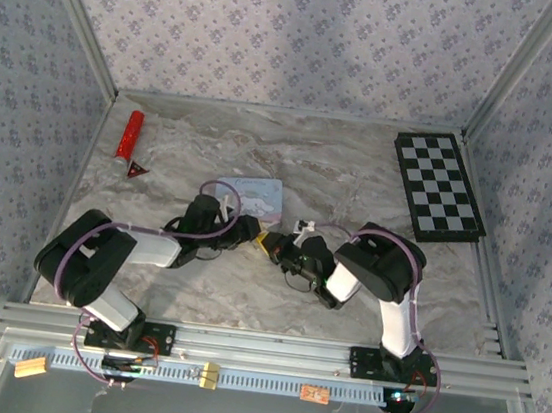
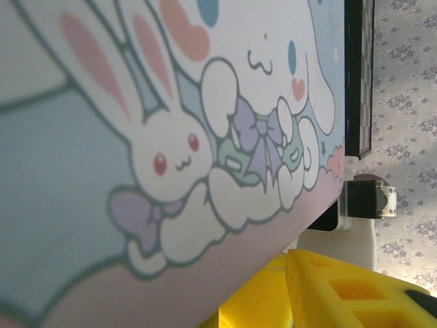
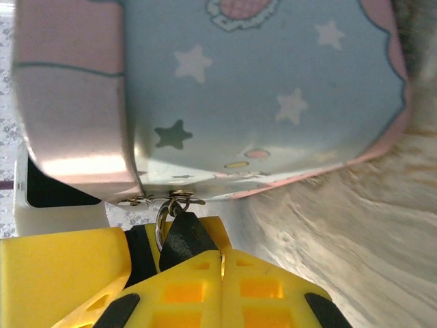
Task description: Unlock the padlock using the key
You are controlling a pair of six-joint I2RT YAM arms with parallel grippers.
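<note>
The right claw (image 3: 222, 258) is pressed together, its yellow tips touching the padlock (image 3: 183, 236); whether they pinch it I cannot tell. The padlock's dark body hangs by its silver loop from a clasp at the edge of the tin (image 3: 273, 89), around the middle of the worktop (image 1: 361, 167). The left claw (image 1: 250, 231) is just beside the tin, half spread. A chessboard (image 1: 438, 186) lies in the far right corner.
</note>
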